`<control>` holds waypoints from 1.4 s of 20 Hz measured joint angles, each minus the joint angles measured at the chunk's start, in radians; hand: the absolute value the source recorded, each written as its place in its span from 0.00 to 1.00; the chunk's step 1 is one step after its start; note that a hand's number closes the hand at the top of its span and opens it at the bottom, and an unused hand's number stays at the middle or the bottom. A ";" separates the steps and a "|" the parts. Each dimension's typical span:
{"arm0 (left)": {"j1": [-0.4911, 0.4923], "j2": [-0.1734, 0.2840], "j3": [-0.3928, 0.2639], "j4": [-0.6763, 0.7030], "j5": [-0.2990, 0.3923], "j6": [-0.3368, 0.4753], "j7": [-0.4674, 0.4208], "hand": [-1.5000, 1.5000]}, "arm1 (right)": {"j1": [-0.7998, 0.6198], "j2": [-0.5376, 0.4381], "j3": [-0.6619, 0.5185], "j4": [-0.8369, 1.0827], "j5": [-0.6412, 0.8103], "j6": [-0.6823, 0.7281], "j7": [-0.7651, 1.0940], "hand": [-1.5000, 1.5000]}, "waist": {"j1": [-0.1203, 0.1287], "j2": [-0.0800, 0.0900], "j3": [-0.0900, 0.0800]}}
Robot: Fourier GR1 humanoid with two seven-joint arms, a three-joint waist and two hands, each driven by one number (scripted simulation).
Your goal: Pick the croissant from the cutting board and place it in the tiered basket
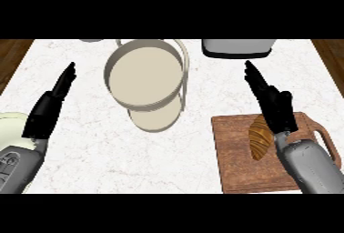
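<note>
The right hand [271,101] hovers with straight fingers over the cutting board [236,154], just right of the croissant [259,136]. That golden-brown, ridged, elongated pastry lies lengthwise on the board. The tiered basket [149,77] stands well apart to the left. The left hand [52,103] rests open beyond it.

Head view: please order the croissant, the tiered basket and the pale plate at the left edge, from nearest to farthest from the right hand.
From the right hand:
1. Croissant, just beside the wrist, on the cutting board.
2. Tiered basket, to its left, mid-counter.
3. Pale plate, at the far left edge.
</note>
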 measured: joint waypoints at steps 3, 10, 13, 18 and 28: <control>0.013 -0.049 -0.011 0.003 0.019 -0.013 0.010 0.50 | -0.016 0.034 -0.057 0.069 0.017 -0.082 -0.007 0.00 | 0.005 -0.009 0.004; 0.084 -0.185 -0.064 0.000 0.116 -0.071 0.018 0.50 | -0.033 0.140 -0.216 0.248 0.085 -0.445 -0.027 0.00 | 0.019 -0.006 0.007; 0.098 -0.217 -0.073 -0.002 0.134 -0.087 0.028 0.50 | -0.048 0.222 -0.252 0.292 0.102 -0.545 -0.151 0.00 | 0.018 -0.011 0.008; 0.121 -0.231 -0.059 -0.003 0.141 -0.104 0.030 0.50 | -0.089 0.172 -0.184 0.297 0.247 -0.633 -0.055 0.00 | 0.005 -0.022 0.007; 0.132 -0.226 -0.049 0.012 0.142 -0.113 0.030 0.50 | -0.134 -0.078 0.074 0.401 0.495 -0.308 0.475 0.00 | -0.008 -0.038 -0.006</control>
